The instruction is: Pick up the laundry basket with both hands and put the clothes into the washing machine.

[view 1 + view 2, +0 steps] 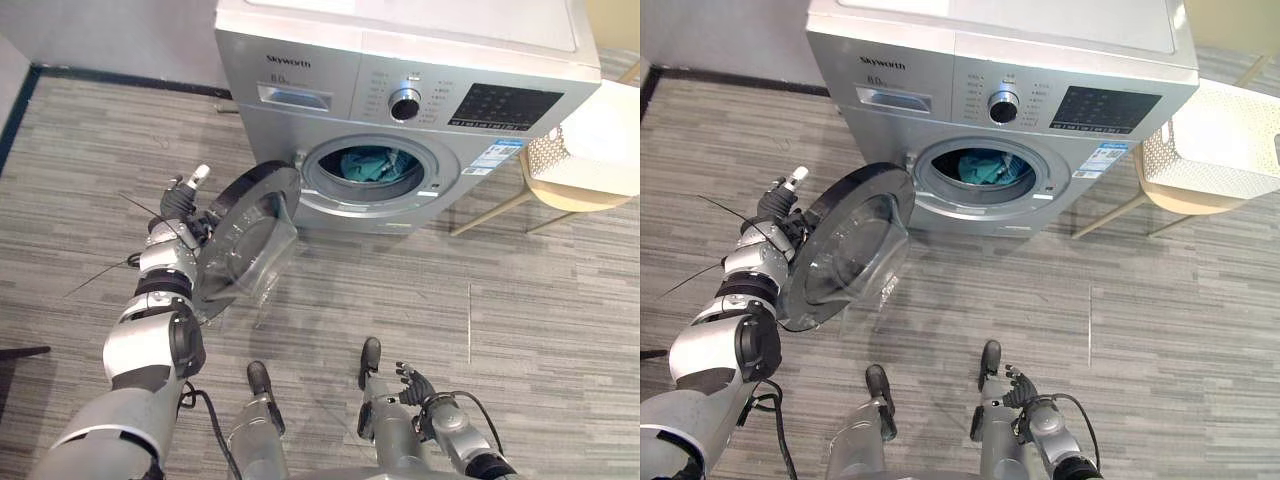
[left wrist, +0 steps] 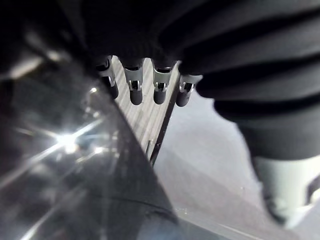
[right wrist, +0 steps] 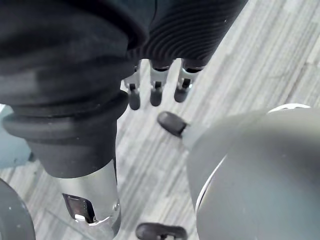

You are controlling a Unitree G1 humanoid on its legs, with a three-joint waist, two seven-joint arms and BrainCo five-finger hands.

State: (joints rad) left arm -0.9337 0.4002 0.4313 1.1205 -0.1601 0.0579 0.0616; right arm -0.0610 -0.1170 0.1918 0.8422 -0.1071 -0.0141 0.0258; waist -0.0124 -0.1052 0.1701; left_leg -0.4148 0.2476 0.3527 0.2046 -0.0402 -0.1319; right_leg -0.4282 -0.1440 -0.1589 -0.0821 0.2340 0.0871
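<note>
Washer (image 1: 340, 120) at 12 o'clock in the head views, front-loading, port facing the robot. Judged: it stands square on so that the drum can be reached from directly in front.

Basket (image 1: 600, 140), white and perforated, at 2 o'clock on a chair (image 1: 565, 198), well apart from both hands. Contents not readable from here. Judged: parked at the washer's side to keep the floor before the port free.

Door (image 1: 245, 245) at 9 to 10 o'clock, swung wide on its hinge at the port's left, clear bowl towards the camera.

Clothes (image 1: 370, 163): teal cloth lies inside the drum, seen through the open port. Judged: loading done or nearly so; the door is not yet shut.

Left hand (image 1: 180, 200) sits just behind the door's outer rim, arm stretched to 10 o'clock. In its wrist view the fingers (image 2: 136, 87) are relaxed and clasp nothing, with the dark rim close beside them; contact cannot be confirmed. Judged: placed there to steer the door's swing.

Right hand (image 1: 415, 385) hangs low at 5 o'clock, fingers (image 3: 156, 92) loose over the floor, empty. Judged: idle.
</note>
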